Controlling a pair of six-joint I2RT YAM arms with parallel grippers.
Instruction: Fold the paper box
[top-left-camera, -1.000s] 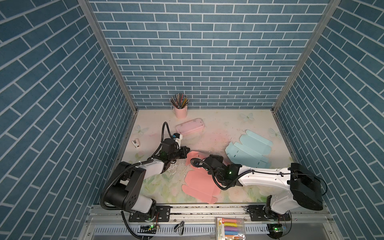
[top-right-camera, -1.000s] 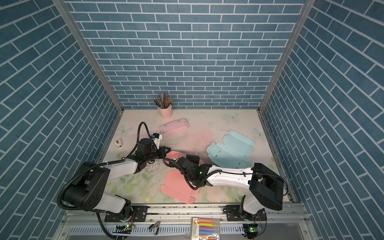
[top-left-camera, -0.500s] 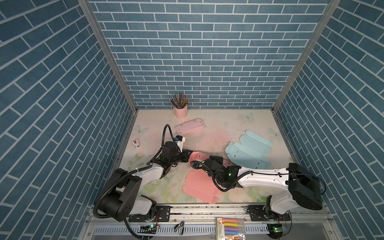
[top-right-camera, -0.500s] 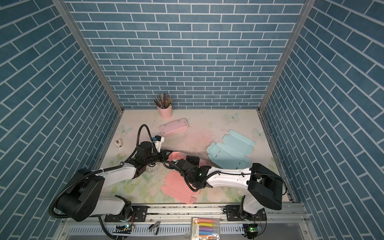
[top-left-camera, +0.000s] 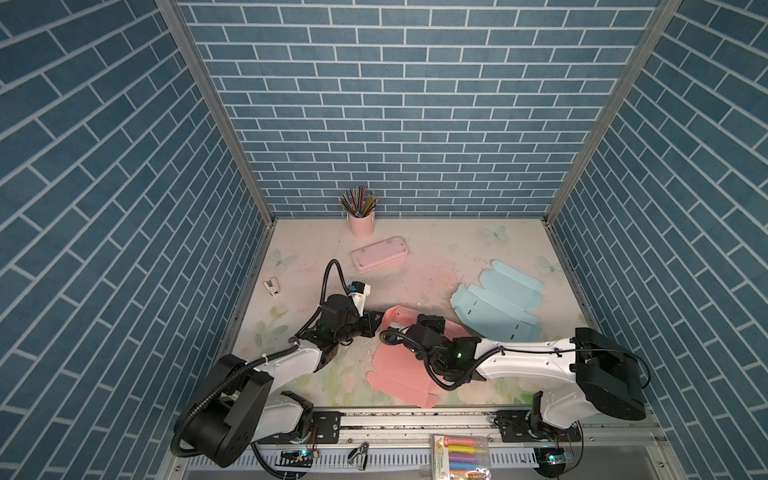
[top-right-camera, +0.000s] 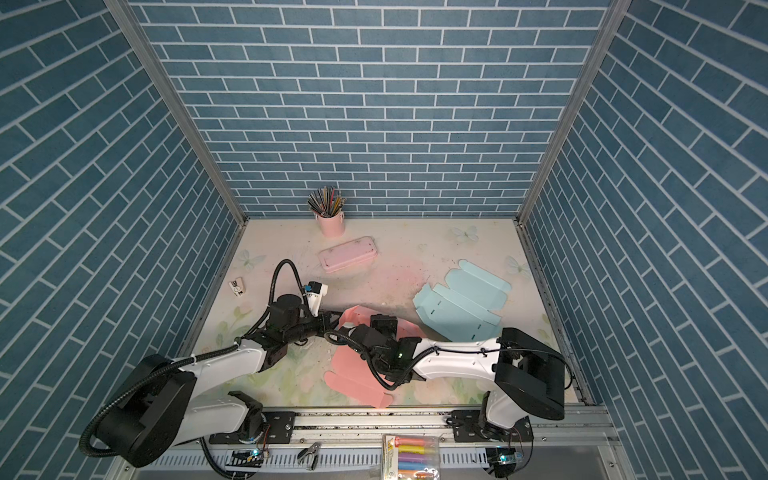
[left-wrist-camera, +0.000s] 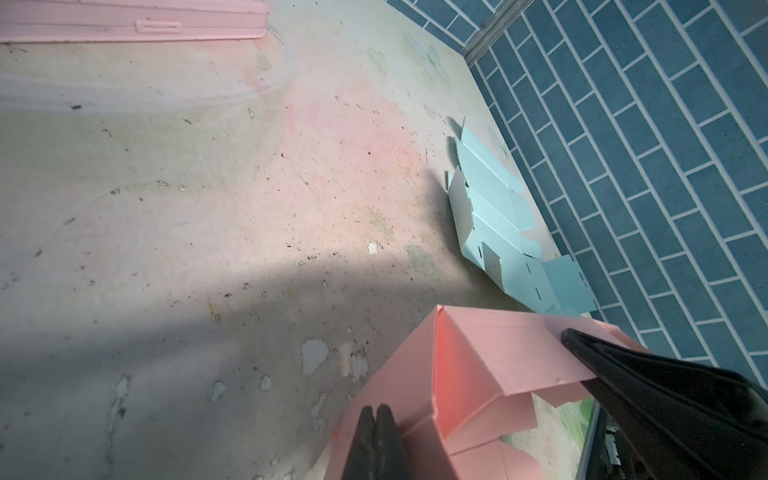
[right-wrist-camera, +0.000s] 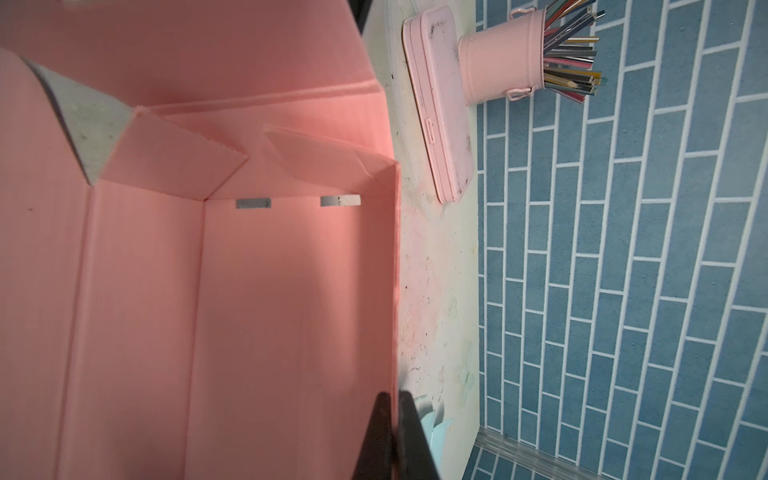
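The table (top-left-camera: 436, 253) is pale with a flower print and stands inside blue brick walls. In both top views the pink paper box (top-left-camera: 395, 370) lies half flat near the front edge. Its long axis runs from front to back, and its far end stands up as a wall. The left gripper (top-left-camera: 377, 323) is at the left end of this wall and the right gripper (top-left-camera: 430, 323) on its edge around the middle, so the wall runs on to the right past it.

In the left wrist view the fingers (left-wrist-camera: 365, 432) are pressed together at the wall's corner; whether paper is between them I cannot tell.

In the right wrist view the jaws are closed on a raised edge of the box, and two slots (right-wrist-camera: 253, 203) show at a floor crease beyond. I judge that the coming fold must bring a flap down toward those slots.
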